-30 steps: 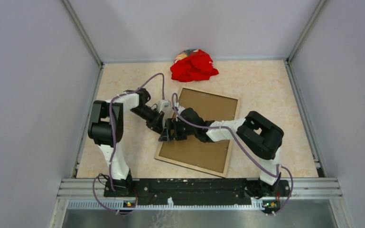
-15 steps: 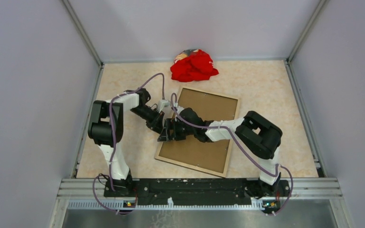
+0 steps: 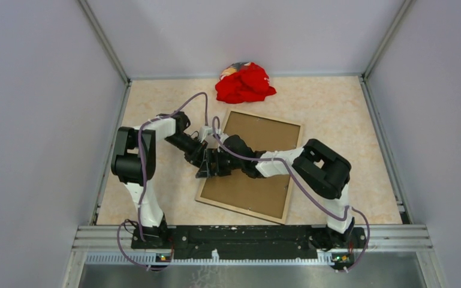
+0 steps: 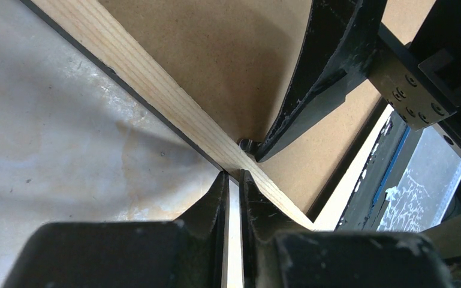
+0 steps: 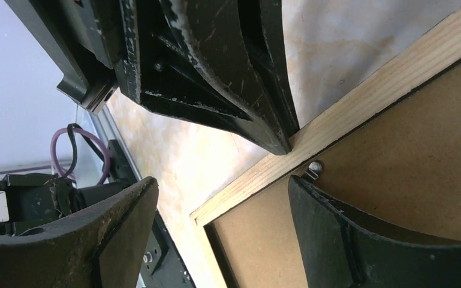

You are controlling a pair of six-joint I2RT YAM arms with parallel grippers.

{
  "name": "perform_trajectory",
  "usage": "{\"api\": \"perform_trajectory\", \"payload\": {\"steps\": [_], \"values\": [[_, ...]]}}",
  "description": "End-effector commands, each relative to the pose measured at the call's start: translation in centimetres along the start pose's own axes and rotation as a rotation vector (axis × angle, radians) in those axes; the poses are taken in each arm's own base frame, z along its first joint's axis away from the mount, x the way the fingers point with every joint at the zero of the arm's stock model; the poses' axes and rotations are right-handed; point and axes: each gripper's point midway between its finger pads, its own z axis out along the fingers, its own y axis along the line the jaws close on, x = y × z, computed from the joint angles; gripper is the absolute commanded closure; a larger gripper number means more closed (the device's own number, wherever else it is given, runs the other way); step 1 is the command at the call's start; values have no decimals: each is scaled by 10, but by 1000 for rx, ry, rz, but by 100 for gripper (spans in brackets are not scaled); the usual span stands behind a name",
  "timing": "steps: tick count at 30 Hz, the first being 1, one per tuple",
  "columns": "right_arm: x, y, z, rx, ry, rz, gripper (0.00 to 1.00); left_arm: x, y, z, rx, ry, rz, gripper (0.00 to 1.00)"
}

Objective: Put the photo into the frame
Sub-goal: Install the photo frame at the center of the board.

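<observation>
Beige table [image 3: 347, 102]: frame [image 3: 289, 207] back-up | L gripper [image 4: 232, 177] together, on rim | R gripper [image 5: 222, 183] apart, edged closer; tab [image 5: 315, 169] beside its finger [image 5: 336, 240], so tab-turn likely.

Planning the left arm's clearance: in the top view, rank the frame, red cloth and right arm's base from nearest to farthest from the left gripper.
1. Frame, touching the left gripper at its left rim.
2. Red cloth, at the far edge.
3. Right arm's base, near-right corner.

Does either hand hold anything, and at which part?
Nothing is held. The shut left hand rests its tips on the wooden edge of the frame; the open right hand has one finger by a metal clip.
</observation>
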Motion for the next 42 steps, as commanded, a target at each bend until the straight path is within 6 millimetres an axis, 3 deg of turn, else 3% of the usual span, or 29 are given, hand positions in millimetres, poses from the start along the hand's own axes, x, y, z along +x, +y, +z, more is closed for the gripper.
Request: {"api": "perform_trajectory", "payload": {"steps": [1,6,11,14,20,28,42], "values": [[1,-3,10,10,3,-16,20,-2,11,8,-25,5,97,88],[1,1,9,-6,11,-21,21,-1,12,8,-27,8,98,88],[-12,31,-13,-71,-12,-67,21,-1,12,7,-33,14,102,88],[-16,37,-27,-79,-22,-78,20,-1,12,6,-36,13,105,89],[-14,13,-39,-46,-38,-42,20,-2,11,6,-35,11,106,89],[-8,-7,-20,-18,-13,-21,20,-3,11,6,-33,8,106,89],[-6,-11,-4,-28,7,1,21,-1,11,7,-30,10,106,89]]}}
